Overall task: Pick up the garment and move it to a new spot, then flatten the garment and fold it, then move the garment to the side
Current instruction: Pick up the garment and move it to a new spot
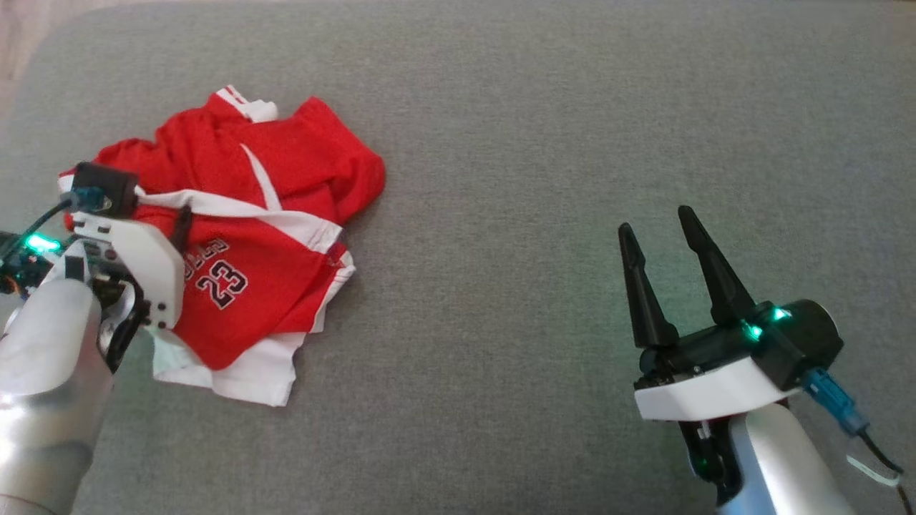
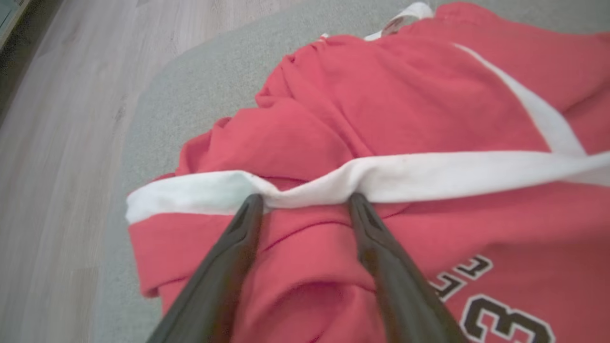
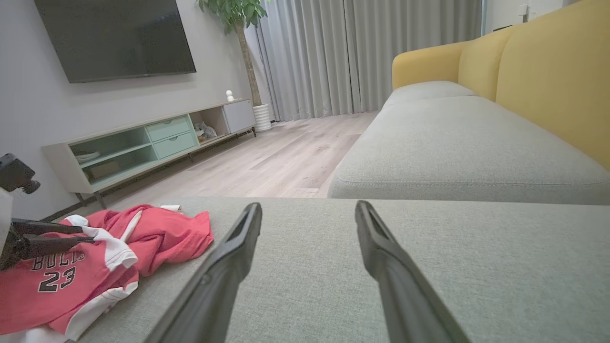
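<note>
A crumpled red garment (image 1: 272,214) with white trim and the number 23 lies on the left part of the grey cushion (image 1: 544,214). My left gripper (image 1: 161,211) is over its left side. In the left wrist view the left gripper (image 2: 305,200) is open, both fingertips (image 2: 252,202) resting against a white band of the garment (image 2: 381,119), nothing pinched between them. My right gripper (image 1: 657,220) stands open over bare cushion at the lower right, well apart from the garment. The right wrist view has the right gripper (image 3: 309,206) open and the garment (image 3: 157,236) at far left.
The cushion's rounded left edge (image 2: 138,109) borders a wooden floor (image 2: 57,119). In the right wrist view a yellow sofa (image 3: 538,71) with grey seats lies beyond the cushion, and a low TV cabinet (image 3: 143,143) stands by the wall.
</note>
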Available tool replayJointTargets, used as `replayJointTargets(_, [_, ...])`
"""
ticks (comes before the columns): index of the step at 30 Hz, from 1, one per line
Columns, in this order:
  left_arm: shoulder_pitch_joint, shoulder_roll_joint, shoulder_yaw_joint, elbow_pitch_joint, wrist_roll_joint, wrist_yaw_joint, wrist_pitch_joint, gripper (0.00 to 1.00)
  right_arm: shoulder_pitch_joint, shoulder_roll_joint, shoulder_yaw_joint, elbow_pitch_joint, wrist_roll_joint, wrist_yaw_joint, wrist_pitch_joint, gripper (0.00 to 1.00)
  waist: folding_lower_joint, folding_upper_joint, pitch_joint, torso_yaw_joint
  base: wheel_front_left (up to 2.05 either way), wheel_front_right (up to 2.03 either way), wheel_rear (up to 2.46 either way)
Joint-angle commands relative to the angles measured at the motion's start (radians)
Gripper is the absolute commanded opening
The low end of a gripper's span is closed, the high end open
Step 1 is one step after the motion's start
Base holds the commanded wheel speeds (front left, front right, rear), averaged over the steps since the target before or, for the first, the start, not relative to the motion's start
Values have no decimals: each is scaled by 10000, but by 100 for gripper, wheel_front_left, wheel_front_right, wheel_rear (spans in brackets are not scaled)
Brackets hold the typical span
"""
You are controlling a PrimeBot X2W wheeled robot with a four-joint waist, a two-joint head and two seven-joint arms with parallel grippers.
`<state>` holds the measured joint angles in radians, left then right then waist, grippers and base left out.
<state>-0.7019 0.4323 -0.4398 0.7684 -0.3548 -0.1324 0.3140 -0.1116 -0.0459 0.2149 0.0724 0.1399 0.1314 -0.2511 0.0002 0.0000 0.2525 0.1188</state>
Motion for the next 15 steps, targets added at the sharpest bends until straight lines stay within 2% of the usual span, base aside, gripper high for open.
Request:
replayJointTargets(1, [-550,587,190,-80,-11,19,-148,47,-273,-43,258,-324,26,-7,-107,100,-2,0,102,-144,0,0,0])
replayJointTargets(2, [-569,617,133,-8,-48,19,-225,0,-276,-43,265,-313,23,-7,-107,100,-2,0,109,-183,0,0,0])
replayJointTargets(10, [-621,799,156,-140,-445,18,-1271,0,-132,-43,121,-163,43,-7,-107,100,-2,0,-378,-187,0,0,0])
replayJointTargets(15, [-548,877,233,-938,-499,64,-1916,0,150,-43,134,-38,227,-7,-107,100,-2,0,-1102,-41,0,0,0])
